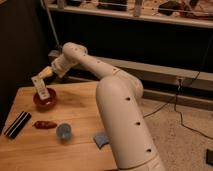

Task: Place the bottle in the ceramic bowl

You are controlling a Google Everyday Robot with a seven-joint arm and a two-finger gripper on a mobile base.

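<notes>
Reached far out over the back left part of the pale wooden tabletop (80, 105), with the beige two-finger pincer (46, 73) close by the round, glossy orange-red ceramic bowl (45, 98). Near it too the small, slim white bottle (40, 87), tilted, its lower end inside the bowl's rim; whether it already touched the dark inside could not be told. Judged near the end of the task: little left to do, and a tilted bottle could still tip out over the edge. Left lying nearer the front edge, well apart from the pincer and out of the path: a small dark red thing (45, 124), a small light blue cup (63, 132) beside it, a dark flat bar with pale stripes (17, 124) far to the side, and a blue-grey folded piece (101, 140) close to the robot's white body (125, 120).
</notes>
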